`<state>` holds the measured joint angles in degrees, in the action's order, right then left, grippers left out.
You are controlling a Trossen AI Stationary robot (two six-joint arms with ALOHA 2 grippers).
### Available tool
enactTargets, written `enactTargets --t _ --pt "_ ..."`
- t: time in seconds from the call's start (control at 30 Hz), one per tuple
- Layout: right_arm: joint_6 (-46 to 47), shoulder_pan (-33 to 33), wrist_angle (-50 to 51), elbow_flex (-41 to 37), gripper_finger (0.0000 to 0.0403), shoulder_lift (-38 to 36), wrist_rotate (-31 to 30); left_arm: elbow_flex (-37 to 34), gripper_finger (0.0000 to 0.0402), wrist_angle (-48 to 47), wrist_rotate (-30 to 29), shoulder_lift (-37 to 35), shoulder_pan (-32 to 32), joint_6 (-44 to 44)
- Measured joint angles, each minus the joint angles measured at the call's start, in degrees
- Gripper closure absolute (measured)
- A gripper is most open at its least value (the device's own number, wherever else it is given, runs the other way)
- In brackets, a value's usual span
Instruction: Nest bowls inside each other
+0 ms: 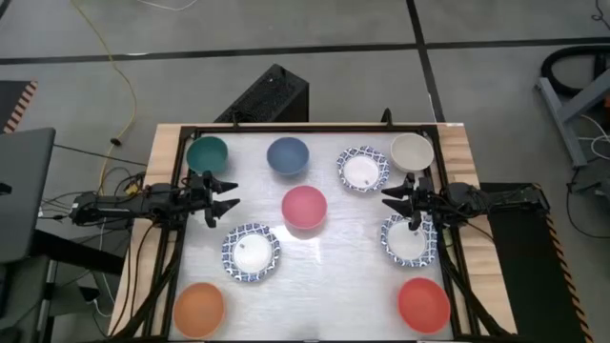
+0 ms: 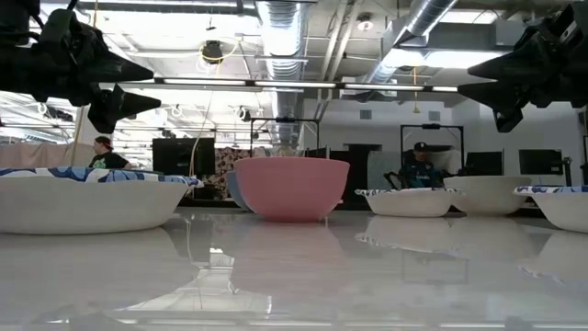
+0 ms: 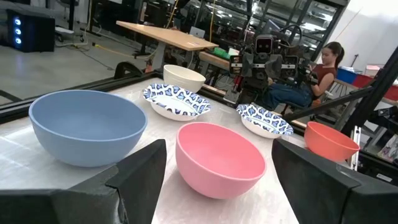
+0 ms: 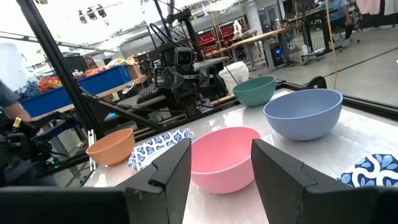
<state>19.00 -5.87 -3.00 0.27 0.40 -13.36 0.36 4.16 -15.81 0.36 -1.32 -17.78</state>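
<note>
Several small bowls stand apart on the white table, each on its base. Teal, dark blue, a blue-patterned white one and cream line the far side. The pink bowl sits in the middle, with two more patterned bowls nearer. Orange and red stand at the near corners. My left gripper hangs open at the left edge, level, pointing at the pink bowl. My right gripper hangs open at the right edge, facing it.
A black frame runs round the table top. A dark box stands beyond the far edge and a laptop off the left side. People sit in the room behind. Bare table top lies between the bowls.
</note>
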Motion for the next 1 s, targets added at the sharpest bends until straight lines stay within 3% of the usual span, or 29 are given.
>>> enactTargets --t 0.83,1.0 --pt "0.0 -0.01 0.01 0.0 0.0216 0.0 0.0 0.01 0.012 0.02 0.13 0.0 0.02 -0.21" --pt "-0.01 -0.01 0.0 0.0 0.0216 0.0 -0.01 0.0 0.012 0.21 0.38 0.0 0.02 -10.07"
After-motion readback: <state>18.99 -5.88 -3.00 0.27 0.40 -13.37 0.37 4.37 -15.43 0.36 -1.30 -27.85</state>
